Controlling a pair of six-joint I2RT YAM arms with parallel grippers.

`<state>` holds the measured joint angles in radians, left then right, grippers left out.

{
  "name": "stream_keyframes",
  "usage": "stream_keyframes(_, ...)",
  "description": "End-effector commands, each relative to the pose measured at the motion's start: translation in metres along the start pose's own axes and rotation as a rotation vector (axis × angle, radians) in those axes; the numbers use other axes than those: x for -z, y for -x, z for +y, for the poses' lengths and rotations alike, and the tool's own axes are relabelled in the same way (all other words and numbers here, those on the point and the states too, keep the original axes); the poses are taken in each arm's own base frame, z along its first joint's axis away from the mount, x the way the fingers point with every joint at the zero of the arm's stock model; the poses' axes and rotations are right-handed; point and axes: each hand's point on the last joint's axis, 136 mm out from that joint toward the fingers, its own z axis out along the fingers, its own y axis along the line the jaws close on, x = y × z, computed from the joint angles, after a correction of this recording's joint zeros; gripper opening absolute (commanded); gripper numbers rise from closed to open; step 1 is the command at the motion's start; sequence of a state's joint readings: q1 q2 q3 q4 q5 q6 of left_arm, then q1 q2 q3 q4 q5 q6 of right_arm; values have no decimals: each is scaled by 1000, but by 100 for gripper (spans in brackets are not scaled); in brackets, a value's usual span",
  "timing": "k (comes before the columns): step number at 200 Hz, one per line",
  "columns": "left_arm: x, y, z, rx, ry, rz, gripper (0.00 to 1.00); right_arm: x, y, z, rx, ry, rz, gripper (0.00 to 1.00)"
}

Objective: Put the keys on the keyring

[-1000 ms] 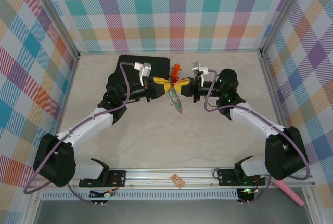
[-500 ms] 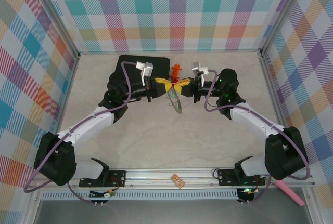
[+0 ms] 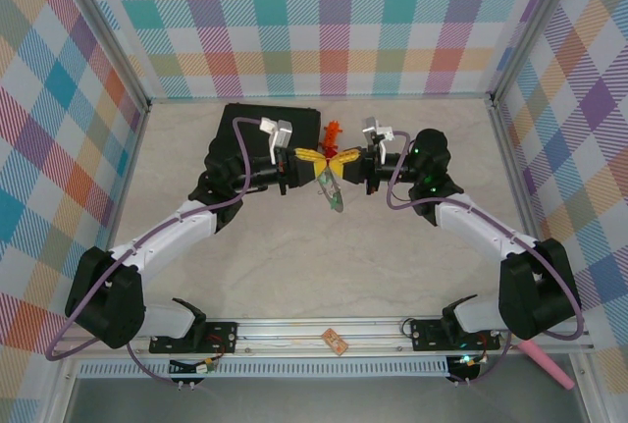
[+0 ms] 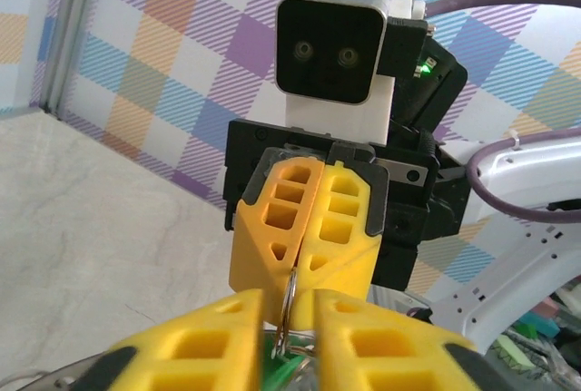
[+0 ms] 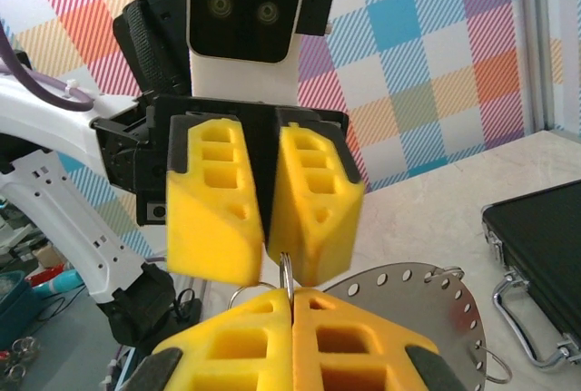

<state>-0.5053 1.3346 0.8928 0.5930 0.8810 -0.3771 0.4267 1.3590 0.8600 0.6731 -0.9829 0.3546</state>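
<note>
The right gripper [image 5: 290,298] clamps the keyring [image 5: 413,300] midair between the arms, the left gripper [image 4: 289,305] stands slightly parted about its edge, a green key tag [image 4: 292,371] hangs beneath, so threading seems underway, not finished

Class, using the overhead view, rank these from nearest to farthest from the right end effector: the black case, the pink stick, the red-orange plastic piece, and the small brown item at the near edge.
1. The red-orange plastic piece, just behind the right end effector.
2. The black case, back left.
3. The small brown item, near edge, centre.
4. The pink stick, near right corner.
</note>
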Motion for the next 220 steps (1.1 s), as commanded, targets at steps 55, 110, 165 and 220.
stream_keyframes(55,-5,-4,-8,-2,-41,28,13,-4,10,11,75,29,-5,0)
stream_keyframes(110,-3,-10,-4,0,-22,33,13,1,17,8,83,-9,-38,0)
stream_keyframes(165,-2,-12,-1,1,-3,25,17,3,23,7,84,-10,-63,0)
stream_keyframes(220,1,-10,-3,-16,5,10,11,2,21,7,77,2,-57,0)
